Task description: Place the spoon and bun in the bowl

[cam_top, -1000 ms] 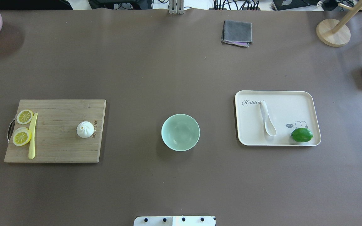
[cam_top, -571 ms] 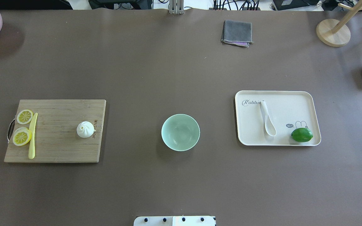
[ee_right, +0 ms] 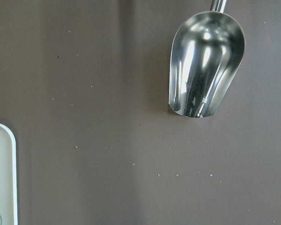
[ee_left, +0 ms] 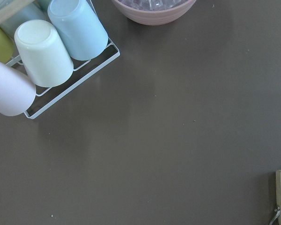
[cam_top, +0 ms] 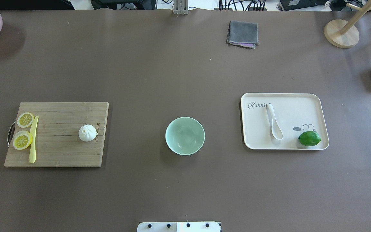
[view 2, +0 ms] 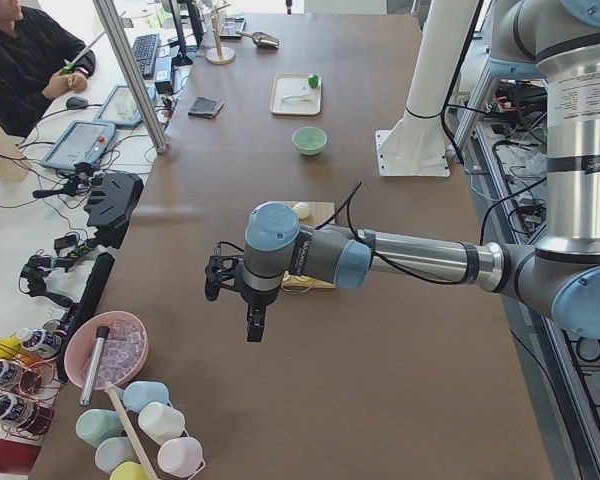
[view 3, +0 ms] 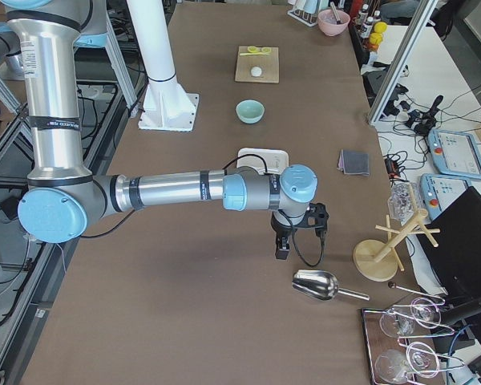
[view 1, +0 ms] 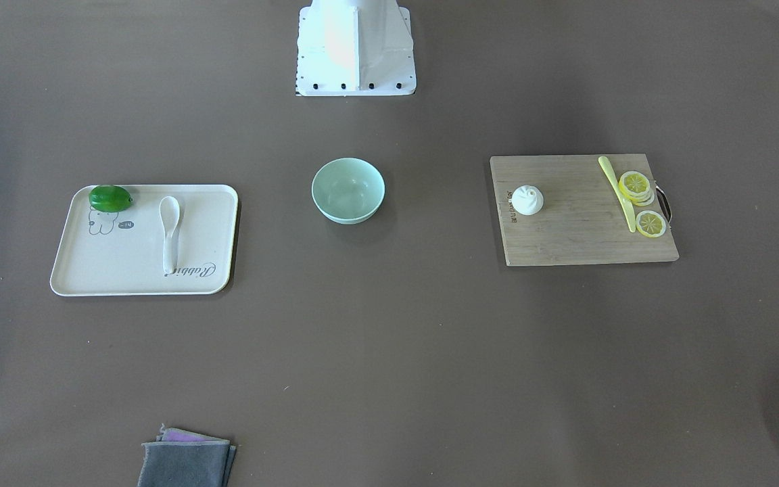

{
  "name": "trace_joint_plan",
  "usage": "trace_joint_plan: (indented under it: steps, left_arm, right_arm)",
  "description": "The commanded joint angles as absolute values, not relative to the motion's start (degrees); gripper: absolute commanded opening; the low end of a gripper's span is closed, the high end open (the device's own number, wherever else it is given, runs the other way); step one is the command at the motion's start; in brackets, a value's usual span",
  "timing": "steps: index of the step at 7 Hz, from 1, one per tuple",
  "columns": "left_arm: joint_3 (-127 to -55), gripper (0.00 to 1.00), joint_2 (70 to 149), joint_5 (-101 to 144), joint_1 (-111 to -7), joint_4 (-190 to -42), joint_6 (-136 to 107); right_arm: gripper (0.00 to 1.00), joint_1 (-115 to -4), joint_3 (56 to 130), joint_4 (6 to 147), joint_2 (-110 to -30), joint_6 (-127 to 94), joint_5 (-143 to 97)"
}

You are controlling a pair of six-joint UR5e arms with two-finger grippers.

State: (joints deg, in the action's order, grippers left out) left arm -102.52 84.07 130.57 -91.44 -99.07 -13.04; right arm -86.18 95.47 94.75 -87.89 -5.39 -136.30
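Left claw (view 2: 252, 322): seen side-on only; I cannot tell if spread or pressed together.
Right claw (view 3: 281, 245): same, I cannot tell; near scoop (view 3: 314, 285).
Spoon (cam_top: 274, 122): on tray (cam_top: 314, 100), near lime (cam_top: 309, 138).
Bun (cam_top: 87, 133): on cutting board (cam_top: 60, 151).
Bowl (cam_top: 185, 135): on counter (cam_top: 185, 80), between them.
Change: I see nothing moved since before.

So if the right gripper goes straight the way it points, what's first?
Likely bare table: the right gripper points down, between the metal scoop and the tray, though depth is unclear.
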Motion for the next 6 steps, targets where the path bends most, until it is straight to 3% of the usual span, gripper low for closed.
trace_joint_plan:
  steps: [1, 4, 6]
  left_arm:
    - [-103.09, 0.98, 84.55, 130.69, -91.41, -101.05, -12.92]
    - [-102.3, 0.98, 88.5, 130.78, -83.53, -108.62, -13.1]
    - [-101.26, 0.98, 89.38, 130.61, -82.62, -112.5, -16.32]
  right_arm:
    - [1.0, -84.22, 98.67, 94.75, -86.84, -7.63, -135.88]
    - [1.0, -75.79, 101.51, 92.92, -81.31, -8.43, -132.81]
    - [1.0, -70.34, 101.51, 82.92, -80.6, -18.72, -133.24]
